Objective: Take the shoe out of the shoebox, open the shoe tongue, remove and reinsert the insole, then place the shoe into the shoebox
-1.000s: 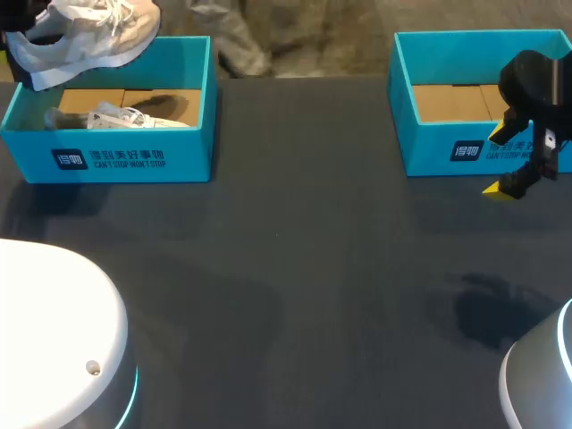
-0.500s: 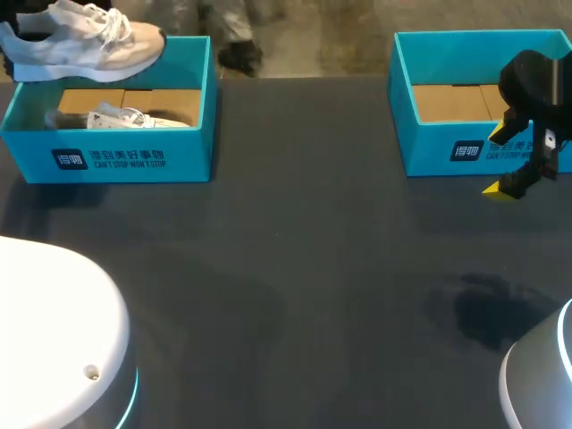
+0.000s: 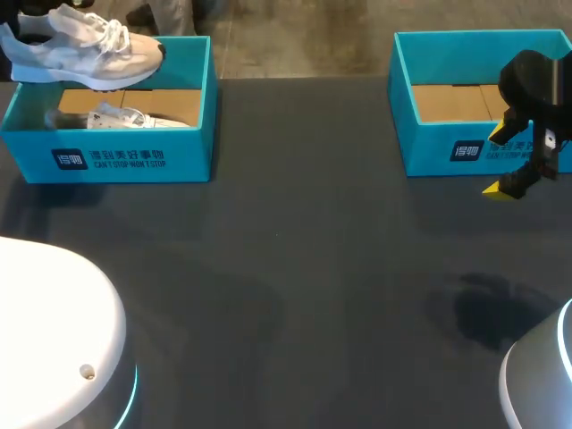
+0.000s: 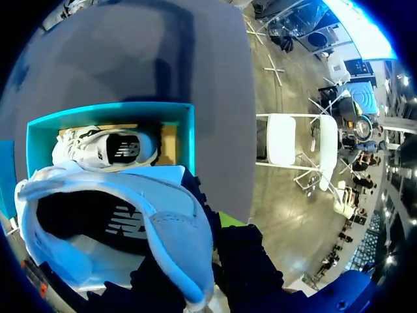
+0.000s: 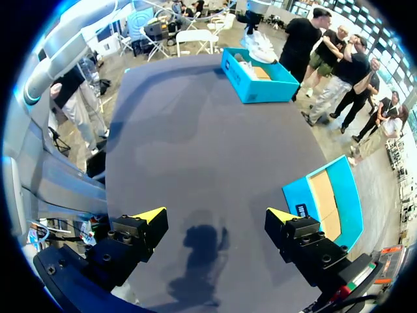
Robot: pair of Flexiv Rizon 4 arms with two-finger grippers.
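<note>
My left claw (image 4: 218, 241) holds the white shoe (image 3: 85, 52) in the air over the far rim of the left shoebox (image 3: 125, 159). That teal box sits at the tabletop's (image 3: 313, 268) far left corner. From my left wrist the shoe fills the space just ahead of the claw and hides most of my fingers, so the grip looks closed on it rather than plainly seen. A second shoe (image 3: 121, 117) sits upright on the cardboard floor inside that box, below the held one. My right claw (image 5: 216, 215) hangs wide apart with nothing between its yellow tips. It is above the bare tabletop just in front of the right shoebox (image 3: 429, 152), at the far right corner.
</note>
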